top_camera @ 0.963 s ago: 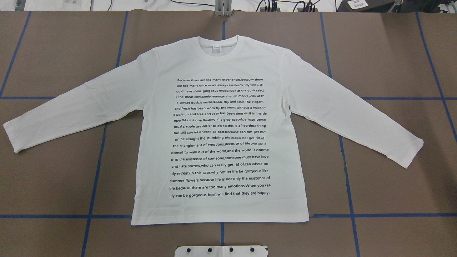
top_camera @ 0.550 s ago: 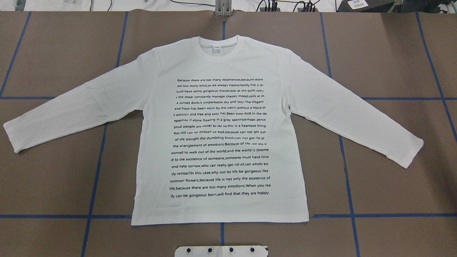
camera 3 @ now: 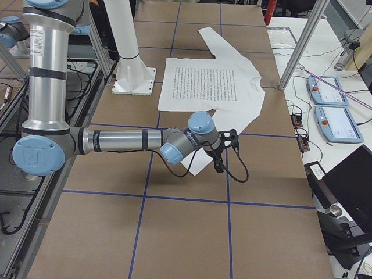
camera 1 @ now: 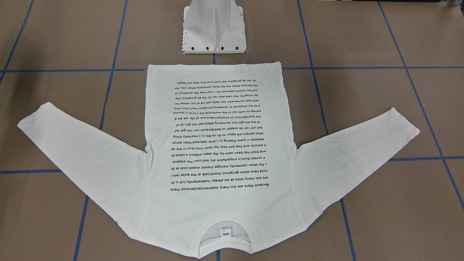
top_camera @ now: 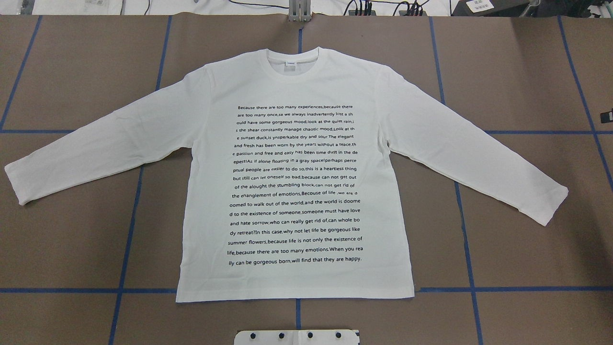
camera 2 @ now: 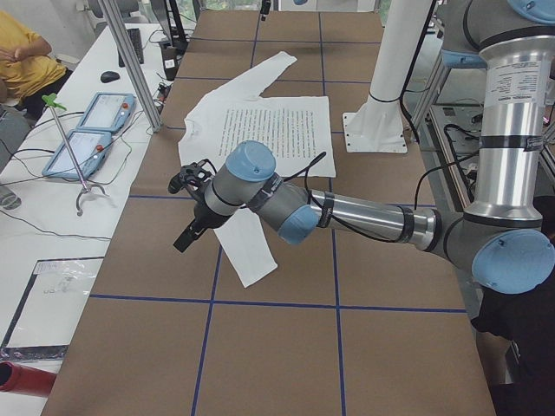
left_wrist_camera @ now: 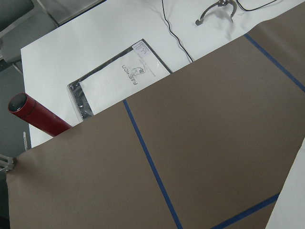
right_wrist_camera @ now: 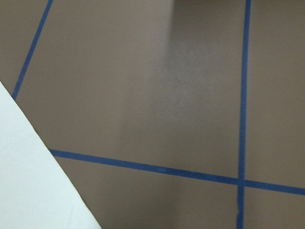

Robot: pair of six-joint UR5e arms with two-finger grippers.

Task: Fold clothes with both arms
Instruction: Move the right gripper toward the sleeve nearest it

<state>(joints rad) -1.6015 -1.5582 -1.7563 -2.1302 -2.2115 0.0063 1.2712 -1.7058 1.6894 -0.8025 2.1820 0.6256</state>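
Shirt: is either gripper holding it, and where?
No. The shirt lies flat, unheld; left gripper and right gripper hang clear of its cuffs.

Bright and even throughout, lit from overhead. Thin, soft shadows only, hugging the hem and sleeve edges of the shirt in the overhead view. Close to washed out on the white cloth, creases faint. Crisp in the two table-wide views, down to legible print. Soft-focused in the right wrist view, with a pale sheen upper middle on the brown table cover and darker shading along the top edge. Sharper in the left wrist view.
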